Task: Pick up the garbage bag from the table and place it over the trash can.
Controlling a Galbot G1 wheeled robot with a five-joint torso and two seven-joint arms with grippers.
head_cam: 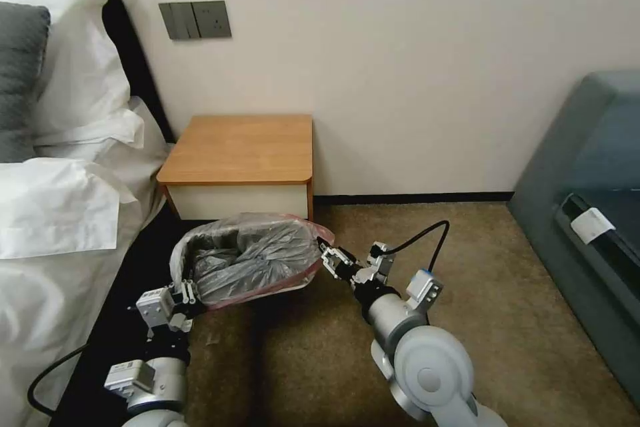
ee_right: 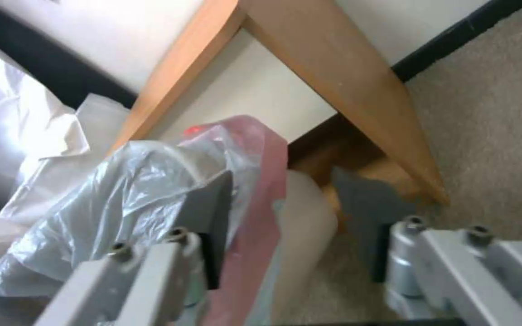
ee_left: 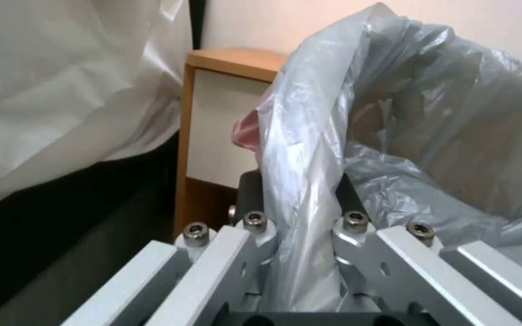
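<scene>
Seen from the head camera, the garbage bag (head_cam: 250,257), thin crinkled grey plastic with a pinkish-red rim band, sits in the lower middle of the frame, spread wide and draped over something on the brown carpet (head_cam: 493,260). It lies just in front of the nightstand (head_cam: 240,147), whose orange-brown counter top is in the centre of the frame and carries nothing. A bed with white linen (head_cam: 60,207) fills the left side, and a grey-blue sofa (head_cam: 587,167) the right edge.

The left gripper (head_cam: 189,293) is at the bag's lower left corner. In the left wrist view its fingers (ee_left: 255,222) are clenched on a gathered fold of the grey plastic, which runs up between them. The right gripper (head_cam: 328,255) is at the bag's right edge. In the right wrist view its two fingers (ee_right: 213,213) stand well apart: one is wrapped in the plastic beside the pink band, the other is bare and clear of the bag, and this gripper is closing on the rim between them.

In that same view, low in the middle of the frame, the pale cream wall of the trash can (ee_right: 303,217) shows beneath the pink band.

By the look of it, the task is far along: the bag is off the counter and stretched open over the bin. What seems left is settling the rim around the bin's edge and letting go.
</scene>
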